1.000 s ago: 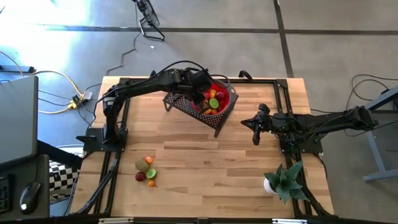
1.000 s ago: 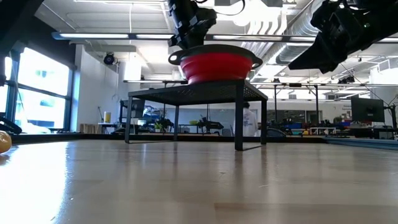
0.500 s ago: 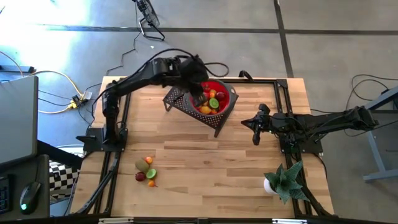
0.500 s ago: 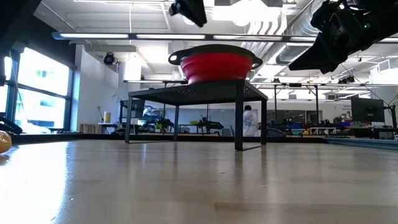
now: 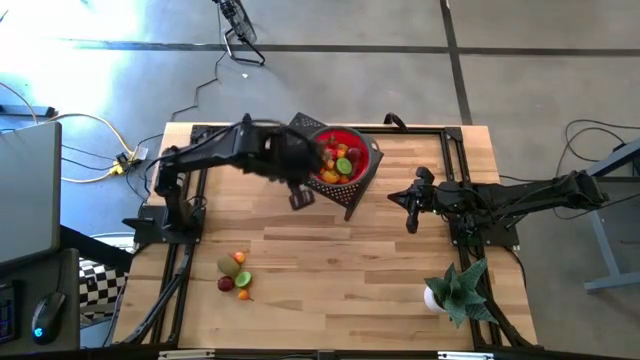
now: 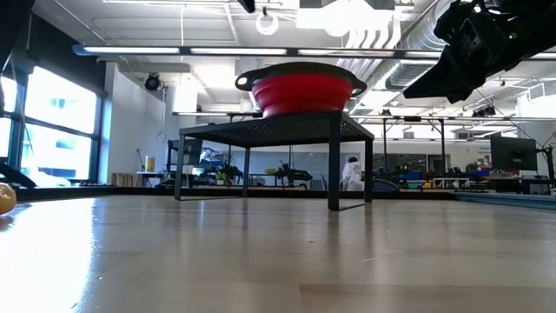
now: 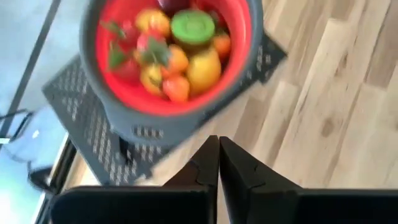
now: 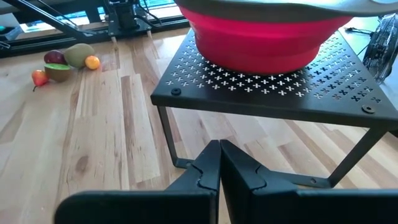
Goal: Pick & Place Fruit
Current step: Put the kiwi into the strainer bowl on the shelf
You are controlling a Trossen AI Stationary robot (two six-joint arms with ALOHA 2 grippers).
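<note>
A red bowl (image 5: 342, 158) stands on a black perforated stand (image 5: 352, 192) at the table's far middle and holds several small toy fruits (image 7: 177, 53). Several more fruits (image 5: 233, 272) lie on the wood near the front left. My left gripper (image 5: 300, 197) hangs shut and empty above the table, just in front of the stand; its wrist view looks down on the bowl (image 7: 124, 93). My right gripper (image 5: 410, 208) is shut and empty to the right of the stand, its fingers (image 8: 219, 165) pointing at the stand (image 8: 267, 87).
A spiky green plant in a white pot (image 5: 455, 290) stands at the front right corner. Black frame rails (image 5: 180, 270) run along the table's left and right sides. Bare wood lies between the stand and the front edge. One fruit (image 6: 4, 198) shows at the low view's left edge.
My left gripper has risen from over the bowl, out of the top of the low view, and drawn back toward the table's near edge, past the stand's front. The bowl and stand have stayed in place.
</note>
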